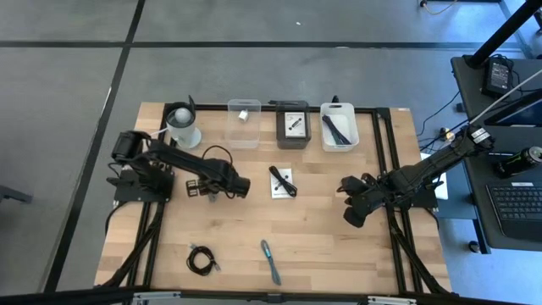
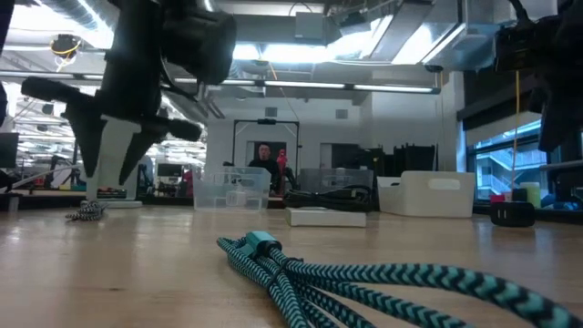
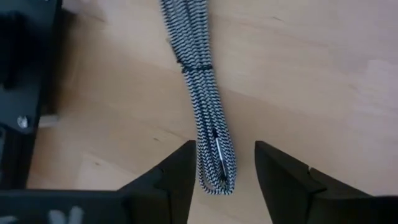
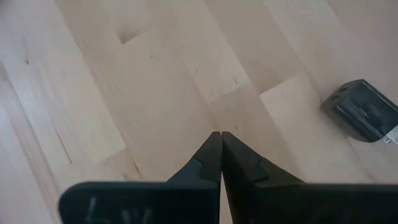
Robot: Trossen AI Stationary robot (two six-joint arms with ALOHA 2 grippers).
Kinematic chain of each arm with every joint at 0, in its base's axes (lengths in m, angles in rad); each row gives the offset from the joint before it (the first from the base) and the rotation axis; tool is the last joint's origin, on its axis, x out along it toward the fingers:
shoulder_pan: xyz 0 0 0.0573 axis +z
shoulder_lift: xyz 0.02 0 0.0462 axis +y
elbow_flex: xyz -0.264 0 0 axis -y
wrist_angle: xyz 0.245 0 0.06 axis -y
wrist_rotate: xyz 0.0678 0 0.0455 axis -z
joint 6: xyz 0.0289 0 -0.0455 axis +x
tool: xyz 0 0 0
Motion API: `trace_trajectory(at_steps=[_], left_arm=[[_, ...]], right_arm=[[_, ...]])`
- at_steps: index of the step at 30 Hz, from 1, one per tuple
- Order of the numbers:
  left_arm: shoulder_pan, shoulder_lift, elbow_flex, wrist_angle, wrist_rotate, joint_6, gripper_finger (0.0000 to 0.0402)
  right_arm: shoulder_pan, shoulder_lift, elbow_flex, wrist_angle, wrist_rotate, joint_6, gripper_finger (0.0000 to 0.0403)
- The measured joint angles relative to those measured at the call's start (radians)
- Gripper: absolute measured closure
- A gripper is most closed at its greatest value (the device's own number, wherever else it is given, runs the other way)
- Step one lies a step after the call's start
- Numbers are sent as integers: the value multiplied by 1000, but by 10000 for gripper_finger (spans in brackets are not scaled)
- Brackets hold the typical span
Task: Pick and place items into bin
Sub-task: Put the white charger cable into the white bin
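Fingers of the left claw [image 3: 224, 180] stand apart, astride the looped end of a black-and-white braided cable [image 3: 205, 118] that lies flat on the table [image 3: 323, 68], gripped by neither. Bins [image 1: 292, 124] sit in a row beyond it. Right claw [image 4: 221, 152] is clenched on nothing above bare wood, a small dark block [image 4: 367, 112] lying nearby.
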Motion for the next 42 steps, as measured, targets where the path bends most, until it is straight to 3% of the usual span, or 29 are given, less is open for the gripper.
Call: trace_trajectory(at_steps=[10, 23, 28, 37, 42], left_arm=[[-56, 93, -5, 8, -20, -259, 235], [-64, 184, -28, 87, 11, -300, 242], [-63, 194, -28, 97, 15, -268, 272], [-91, 192, 2, 79, -28, -237, 369], [-129, 196, 61, 38, -26, -220, 378]], right_arm=[[0, 0, 0, -1, 0, -61, 389], [0, 0, 0, -3, 0, -103, 389], [0, 0, 0, -3, 0, -107, 389], [0, 0, 0, -2, 0, -107, 389], [0, 0, 0, -1, 0, -107, 389]])
